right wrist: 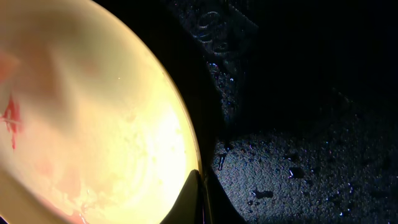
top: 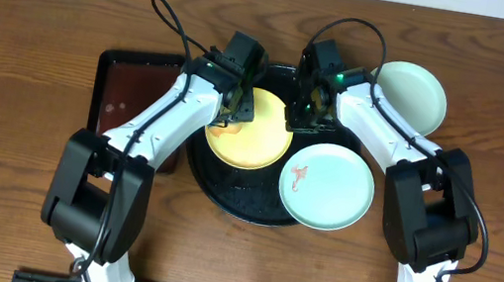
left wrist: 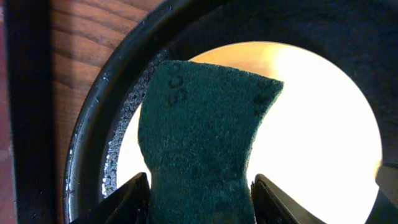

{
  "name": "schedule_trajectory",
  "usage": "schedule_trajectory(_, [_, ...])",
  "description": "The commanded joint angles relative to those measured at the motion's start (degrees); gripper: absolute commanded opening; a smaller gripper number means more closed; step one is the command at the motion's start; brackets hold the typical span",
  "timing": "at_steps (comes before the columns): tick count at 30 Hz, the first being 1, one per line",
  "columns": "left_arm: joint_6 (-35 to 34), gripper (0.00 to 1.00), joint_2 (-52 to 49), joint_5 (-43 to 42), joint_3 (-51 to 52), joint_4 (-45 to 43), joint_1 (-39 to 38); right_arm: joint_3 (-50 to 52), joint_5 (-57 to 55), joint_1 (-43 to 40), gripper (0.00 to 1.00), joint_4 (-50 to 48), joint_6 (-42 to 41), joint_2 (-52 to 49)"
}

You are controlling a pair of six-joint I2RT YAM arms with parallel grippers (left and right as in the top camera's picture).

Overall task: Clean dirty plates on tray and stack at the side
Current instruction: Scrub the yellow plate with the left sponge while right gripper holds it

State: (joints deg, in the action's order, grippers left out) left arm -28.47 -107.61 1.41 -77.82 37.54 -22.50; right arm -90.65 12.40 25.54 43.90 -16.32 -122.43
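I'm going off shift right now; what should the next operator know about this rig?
Left gripper: part open around the green scouring pad, over the yellow plate on the black tray.
Right gripper: at that plate's right rim; grip unclear.
Yellow plate shows red smears.
Smeared mint plate sits at the tray's right edge, uncleaned.
Other mint plate looks clean, on the table far right.
Left to do: finish yellow, scrub the smeared one, stack.

Little legible anywhere; dark marks on the green scouring pad over the yellow plate look like "SO" or "50".
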Motion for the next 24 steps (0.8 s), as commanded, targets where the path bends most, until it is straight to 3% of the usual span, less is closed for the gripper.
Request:
schedule_trajectory(1, [0.57, 0.53, -1.97, -1.03, 0.59, 0.37, 0.39, -0.87, -2.08, -1.18, 0.01, 0.31, 0.09, -0.57])
schedule_trajectory(5, [1.01, 0.53, -3.54, -6.73, 0.7, 0.52, 0.39, -0.87, -2.08, -1.18, 0.01, 0.22, 0.09, -0.57])
schedule_trajectory(9, [2.86, 0.71, -3.32, -7.23, 0.57, 0.0, 0.39, -0.87, -2.1, -1.22, 0.01, 0.24, 0.11, -0.57])
schedule_trajectory(15, [6.84, 0.75, -1.18, -6.16, 0.02, -0.11, 0.42, -0.87, -2.1, -1.22, 0.01, 0.22, 0.55, -0.57])
schedule_trajectory(19, [6.86, 0.69, -1.79, -3.45, 0.15, 0.81, 0.39, -0.87, -2.43, -1.25, 0.01, 0.28, 0.57, -0.57])
schedule_trajectory(24, [7.02, 0.41, -4.33, -4.55, 0.63, 0.74, 0.39, -0.87, -2.75, -1.22, 0.01, 0.24, 0.55, -0.57])
